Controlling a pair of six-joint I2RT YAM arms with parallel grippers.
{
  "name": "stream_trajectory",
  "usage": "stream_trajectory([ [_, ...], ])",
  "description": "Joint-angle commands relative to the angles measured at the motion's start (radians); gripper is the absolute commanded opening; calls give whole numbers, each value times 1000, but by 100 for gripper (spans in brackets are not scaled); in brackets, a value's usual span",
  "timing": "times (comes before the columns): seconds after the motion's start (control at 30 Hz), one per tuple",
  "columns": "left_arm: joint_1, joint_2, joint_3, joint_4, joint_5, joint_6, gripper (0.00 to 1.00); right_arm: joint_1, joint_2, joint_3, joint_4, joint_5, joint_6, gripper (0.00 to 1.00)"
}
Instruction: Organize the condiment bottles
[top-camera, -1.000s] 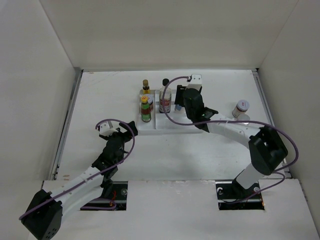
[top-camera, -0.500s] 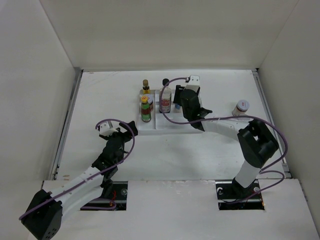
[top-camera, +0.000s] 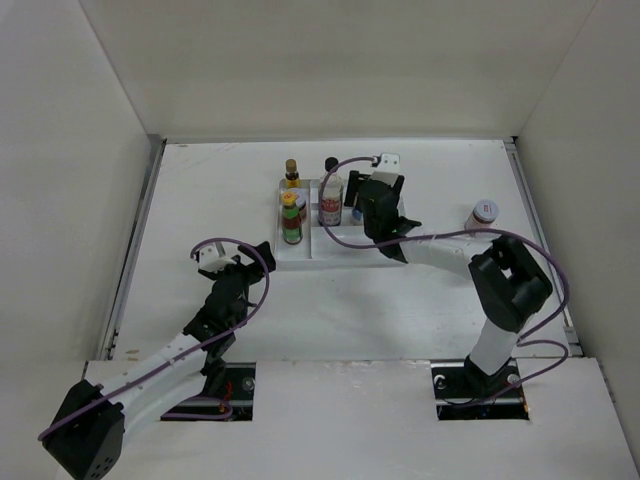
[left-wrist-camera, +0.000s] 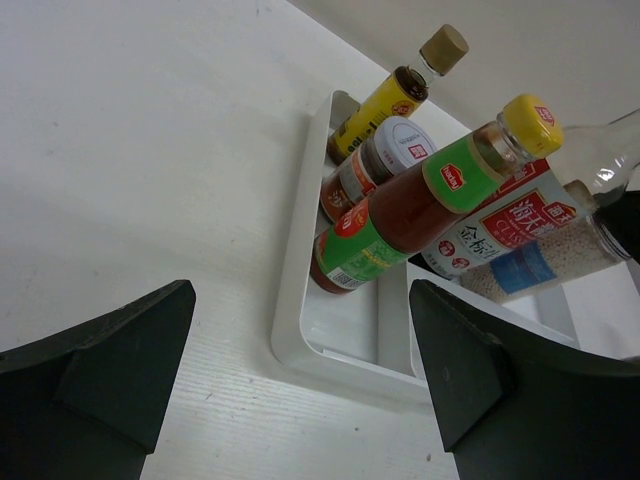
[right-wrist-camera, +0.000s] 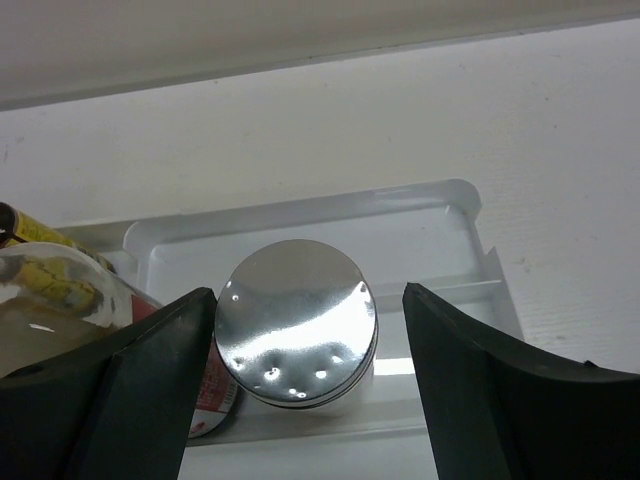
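Jar with silver lid (right-wrist-camera: 296, 335) stood in right compartment of white tray (right-wrist-camera: 420, 245), between fingers of your right pincer (right-wrist-camera: 308, 300). Jaws were apart, gap showing on one side, nothing clamped. Tall clear bottle (top-camera: 330, 195) stood just beside jar. Green bottle (left-wrist-camera: 420, 205) and second jar (left-wrist-camera: 375, 160) sat in left compartment, small yellow bottle (left-wrist-camera: 395, 95) at tray's far left corner. Third jar (top-camera: 484, 213) stood alone near worktop's right edge. Your left pincer (left-wrist-camera: 300, 300) gaped wide off tray's near left corner, holding nothing.
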Motion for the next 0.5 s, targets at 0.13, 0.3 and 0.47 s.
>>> stream_trajectory([
  [0.13,-5,-22,-6,44,11,-6,89,13,-355,-149,-19,117,18,83],
  [0.3,-7,-24,-6,44,15,-6,89,-57,-711,-366,-135,293,37,94],
  [0.47,-7,-15,-3,47,15,-6,89,-276,-929,-482,-412,355,124,100],
])
